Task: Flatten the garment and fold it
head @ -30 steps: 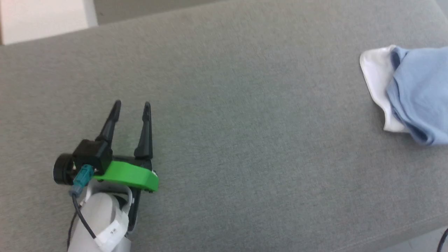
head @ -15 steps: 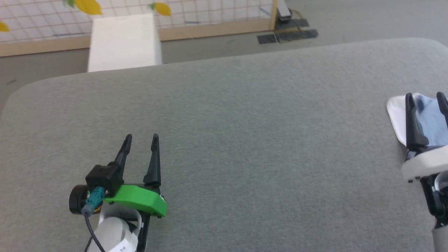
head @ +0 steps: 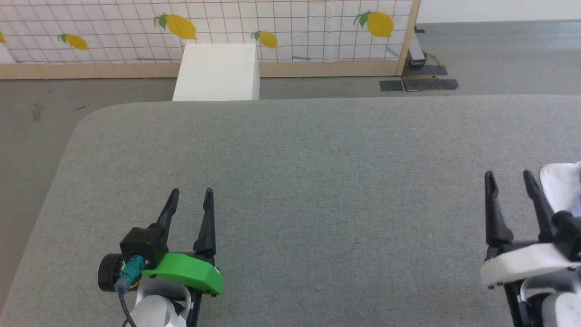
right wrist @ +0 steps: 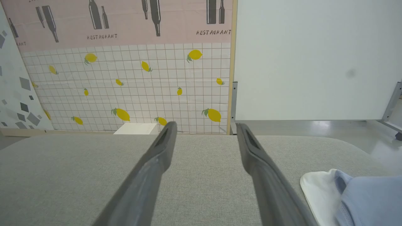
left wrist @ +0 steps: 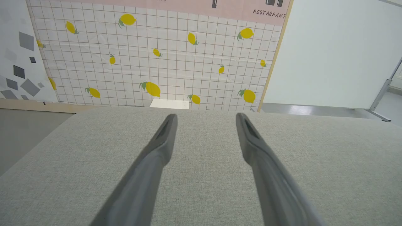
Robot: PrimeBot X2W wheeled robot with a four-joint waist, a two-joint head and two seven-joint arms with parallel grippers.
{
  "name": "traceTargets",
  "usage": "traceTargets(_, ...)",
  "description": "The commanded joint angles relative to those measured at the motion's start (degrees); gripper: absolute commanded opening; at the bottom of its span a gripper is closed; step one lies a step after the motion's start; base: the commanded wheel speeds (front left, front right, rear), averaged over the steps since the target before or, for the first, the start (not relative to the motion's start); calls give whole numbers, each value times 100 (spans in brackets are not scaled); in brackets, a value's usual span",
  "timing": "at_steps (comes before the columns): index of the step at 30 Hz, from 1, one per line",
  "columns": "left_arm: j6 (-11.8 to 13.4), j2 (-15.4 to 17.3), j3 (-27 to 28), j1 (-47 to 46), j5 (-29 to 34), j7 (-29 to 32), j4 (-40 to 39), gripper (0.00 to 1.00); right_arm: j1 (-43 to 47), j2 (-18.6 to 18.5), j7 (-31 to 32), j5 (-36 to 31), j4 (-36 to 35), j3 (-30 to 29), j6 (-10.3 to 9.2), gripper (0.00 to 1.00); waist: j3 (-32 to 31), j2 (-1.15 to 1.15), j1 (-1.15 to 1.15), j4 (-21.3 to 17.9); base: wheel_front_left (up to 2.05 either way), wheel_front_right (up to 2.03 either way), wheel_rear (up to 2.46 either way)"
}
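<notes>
Upward tilt of the head camera since half a second ago reveals a lemon-printed grid screen [head: 295, 27] and a white box [head: 218, 72] at twelve o'clock. Over the grey fabric tabletop [head: 317, 181], the dark-fingered left gripper [head: 191, 193] at seven o'clock and the right gripper [head: 508, 175] at four are fully spread, holding nothing. A crumpled light blue shirt with white lining [right wrist: 361, 197] lies at three o'clock, just beside the right gripper.

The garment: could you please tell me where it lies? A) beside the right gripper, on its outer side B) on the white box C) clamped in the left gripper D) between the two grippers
A: the garment lies on the table just right of the open, empty right gripper, while the left gripper stands open far to the left.
</notes>
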Motion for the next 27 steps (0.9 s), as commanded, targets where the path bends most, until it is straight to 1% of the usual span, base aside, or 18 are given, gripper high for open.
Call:
traceTargets(1, -15, -31, -19, 97, 0, -27, -36, 100, 131, 51, -66, -68, 23, -13, -9, 100, -38, 0, 1, 46, 0, 0, 0)
traceTargets(6, -31, -40, -69, 216, -52, -27, -62, 100, 405, 137, -186, -208, 83, 109, -9, 100, -97, 0, 1, 71, 0, 0, 0)
traceTargets(7, -6, -43, -84, 315, -73, -27, -48, 100, 532, 154, -217, -253, 78, 217, -9, 100, -150, 0, 1, 68, 0, 0, 0)
traceTargets(15, 108, -46, -133, 463, -201, -27, -51, 100, 604, 159, -284, -29, 175, 322, -9, 100, -183, 0, 1, 47, 0, 0, 0)
traceTargets(16, 78, -21, -139, 360, -162, 0, -49, 0, 535, 146, -249, -72, 165, 310, 0, 0, -184, 0, 1, 46, 0, 0, 0)
traceTargets(27, 84, -20, -139, 364, -130, 36, -71, 0, 529, 145, -227, -86, 159, 314, 1, 0, -183, 0, 1, 45, 0, 0, 0)
